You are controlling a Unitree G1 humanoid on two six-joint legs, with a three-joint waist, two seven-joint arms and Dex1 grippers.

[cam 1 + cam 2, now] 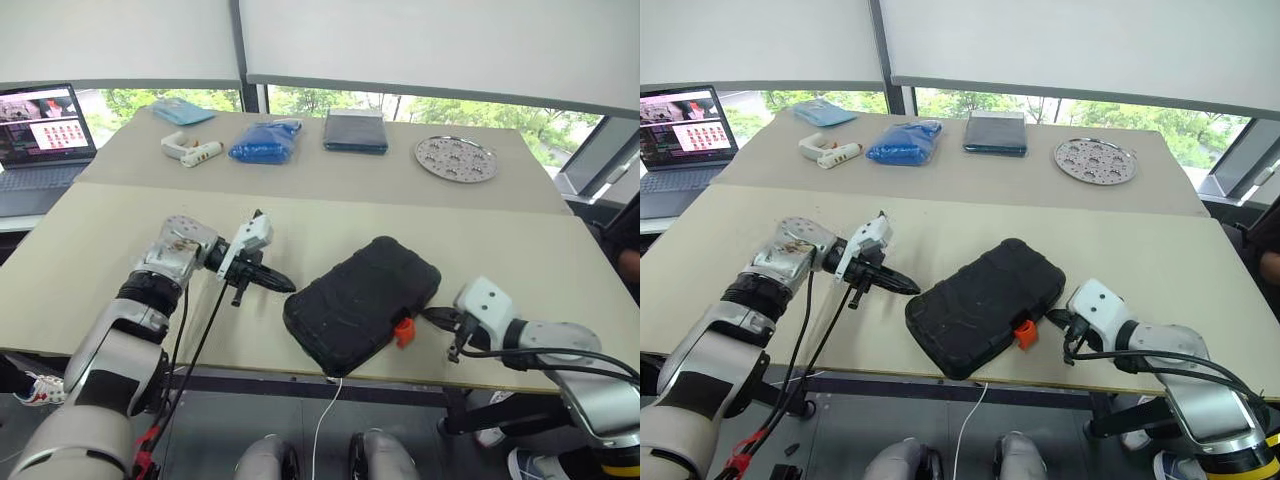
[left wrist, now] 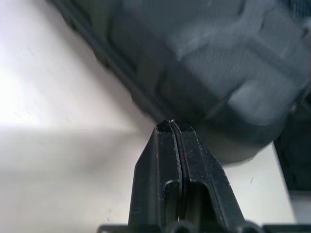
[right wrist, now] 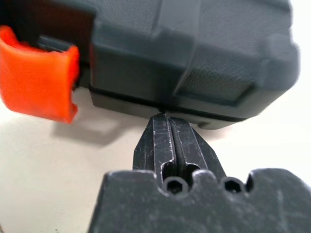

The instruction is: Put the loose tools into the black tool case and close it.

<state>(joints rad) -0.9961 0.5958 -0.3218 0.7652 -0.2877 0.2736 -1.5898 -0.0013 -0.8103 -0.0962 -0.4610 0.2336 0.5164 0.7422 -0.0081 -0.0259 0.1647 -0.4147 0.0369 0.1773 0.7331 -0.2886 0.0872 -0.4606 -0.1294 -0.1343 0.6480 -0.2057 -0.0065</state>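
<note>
The left gripper [image 1: 283, 286], fingers pressed together and holding nothing, points at the left edge of the black tool case [image 1: 362, 302] without visible contact. The case lies shut, at an angle, at lower centre of the head frames near the table [image 1: 100, 240] front edge. Its ribbed shell looks stiff, moderately heavy and low-friction; judged best handled by pushing at edges or corners, or at the orange latch [image 1: 403, 331] on the near right side. The right gripper [image 3: 167, 127], likewise closed and empty, sits at the case's lower seam beside the latch; contact is uncertain. Whether the latch is engaged and what lies inside cannot be determined
</note>
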